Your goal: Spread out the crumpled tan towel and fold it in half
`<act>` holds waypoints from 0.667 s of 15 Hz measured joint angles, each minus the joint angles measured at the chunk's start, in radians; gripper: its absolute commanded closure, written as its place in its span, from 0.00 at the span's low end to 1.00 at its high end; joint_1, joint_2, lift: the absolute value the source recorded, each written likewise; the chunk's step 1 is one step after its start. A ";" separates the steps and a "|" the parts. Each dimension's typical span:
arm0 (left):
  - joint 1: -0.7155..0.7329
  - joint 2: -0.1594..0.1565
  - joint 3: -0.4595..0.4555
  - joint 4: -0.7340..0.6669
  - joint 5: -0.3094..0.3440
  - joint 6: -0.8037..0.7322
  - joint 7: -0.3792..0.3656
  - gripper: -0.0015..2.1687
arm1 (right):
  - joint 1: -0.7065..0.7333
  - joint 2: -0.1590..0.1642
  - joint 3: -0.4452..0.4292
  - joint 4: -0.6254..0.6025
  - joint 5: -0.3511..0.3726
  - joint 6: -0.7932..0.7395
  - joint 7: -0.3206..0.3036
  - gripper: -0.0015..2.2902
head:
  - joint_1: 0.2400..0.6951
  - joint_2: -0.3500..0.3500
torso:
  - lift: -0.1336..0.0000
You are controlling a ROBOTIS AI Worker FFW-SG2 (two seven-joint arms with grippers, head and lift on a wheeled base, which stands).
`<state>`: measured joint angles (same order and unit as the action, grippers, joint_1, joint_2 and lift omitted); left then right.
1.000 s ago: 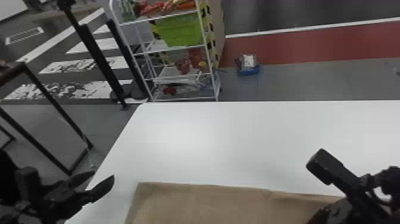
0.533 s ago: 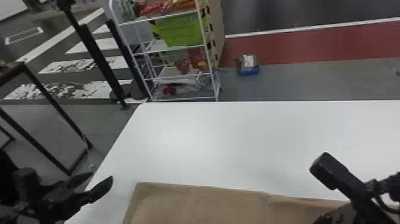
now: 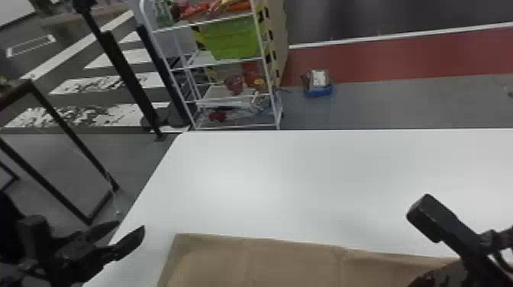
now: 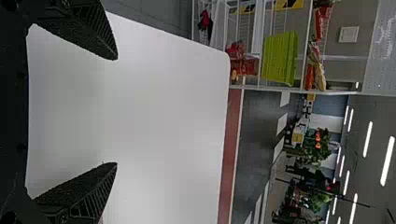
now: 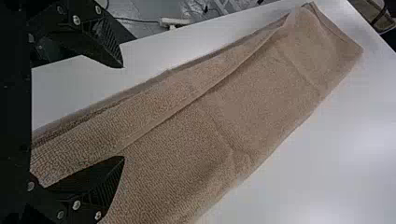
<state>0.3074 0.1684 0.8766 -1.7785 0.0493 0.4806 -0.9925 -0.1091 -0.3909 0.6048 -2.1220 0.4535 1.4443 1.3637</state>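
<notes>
1. Your left claw [image 3: 130, 227] sits near the worktop's [image 3: 267, 183] left edge, fingers apart.
2. Your right claw [image 3: 418, 244] is at the tan towel [image 3: 290, 263], fingers also apart.
3. The towel lies across the worktop, its layers overlapping.
4. Beyond, you see a white rack [image 3: 240, 97] holding a green bin [image 3: 233, 38].

No text, label, brand, number or sign can be read on anything in these views.

Left tool [image 3: 131, 224] spread wide; right tool [image 3: 416, 246] likewise spread.
</notes>
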 measured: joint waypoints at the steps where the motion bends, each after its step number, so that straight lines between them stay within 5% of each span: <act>1: 0.000 0.000 0.000 0.001 0.000 0.000 0.000 0.03 | -0.001 0.001 -0.013 -0.004 -0.006 0.000 0.000 0.09 | 1.00 1.00 | 0.07; 10: 0.000 0.003 0.000 0.010 0.000 -0.009 0.000 0.03 | 0.010 -0.026 -0.005 -0.011 -0.012 -0.001 0.000 0.09 | 1.00 1.00 | 0.07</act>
<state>0.3071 0.1718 0.8762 -1.7687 0.0491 0.4718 -0.9924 -0.0993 -0.4165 0.5994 -2.1332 0.4417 1.4433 1.3637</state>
